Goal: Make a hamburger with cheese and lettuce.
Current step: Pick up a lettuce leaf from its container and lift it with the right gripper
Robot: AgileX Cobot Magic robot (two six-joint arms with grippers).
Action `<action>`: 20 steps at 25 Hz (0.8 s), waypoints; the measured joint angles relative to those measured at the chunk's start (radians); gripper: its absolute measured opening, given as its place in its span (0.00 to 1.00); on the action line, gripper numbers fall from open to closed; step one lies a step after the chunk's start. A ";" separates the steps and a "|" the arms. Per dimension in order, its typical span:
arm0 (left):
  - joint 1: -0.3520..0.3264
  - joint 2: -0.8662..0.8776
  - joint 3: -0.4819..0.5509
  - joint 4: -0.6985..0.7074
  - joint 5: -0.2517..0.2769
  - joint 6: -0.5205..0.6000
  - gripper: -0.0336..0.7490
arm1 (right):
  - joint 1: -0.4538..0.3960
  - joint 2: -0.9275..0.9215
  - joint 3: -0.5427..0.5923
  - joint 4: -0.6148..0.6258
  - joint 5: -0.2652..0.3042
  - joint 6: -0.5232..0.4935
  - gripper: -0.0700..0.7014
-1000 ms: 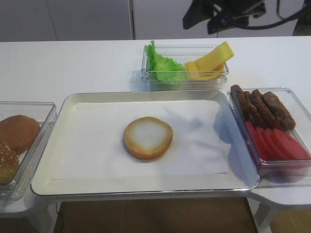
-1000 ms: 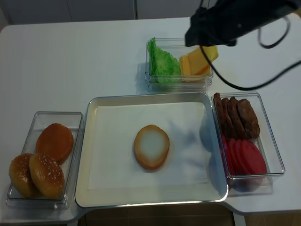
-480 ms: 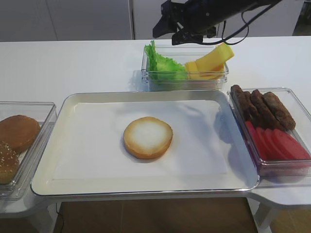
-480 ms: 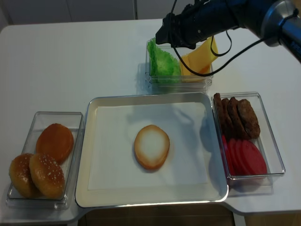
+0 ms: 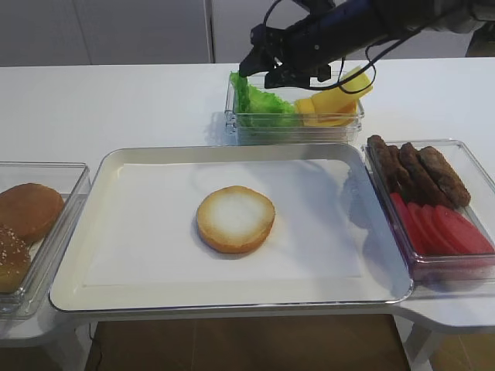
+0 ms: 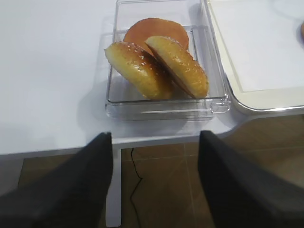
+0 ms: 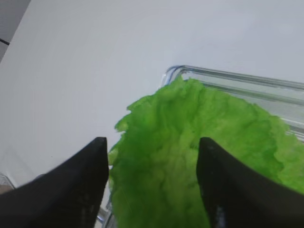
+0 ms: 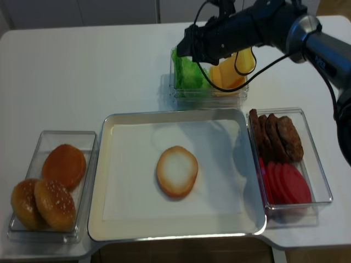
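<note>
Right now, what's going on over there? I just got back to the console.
The right gripper is open and poised over the lettuce, which lies in the clear bin at the back beside the cheese; nothing is grasped. The hamburger bun half sits alone, cut face up, on the tray, with no toppings on it. The left gripper is open too, off to the side near the container of domed buns.

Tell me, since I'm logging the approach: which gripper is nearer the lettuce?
Right. The right gripper hangs just above the lettuce, fingers open; the left gripper hangs off the table edge by the bun box.
</note>
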 joint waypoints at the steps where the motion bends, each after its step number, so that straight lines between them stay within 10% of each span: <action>1: 0.000 0.000 0.000 0.000 0.000 0.000 0.58 | 0.000 0.005 -0.002 0.002 0.000 0.000 0.66; 20: 0.000 0.000 0.000 0.000 0.000 0.000 0.58 | 0.000 0.019 -0.006 0.014 0.016 -0.024 0.31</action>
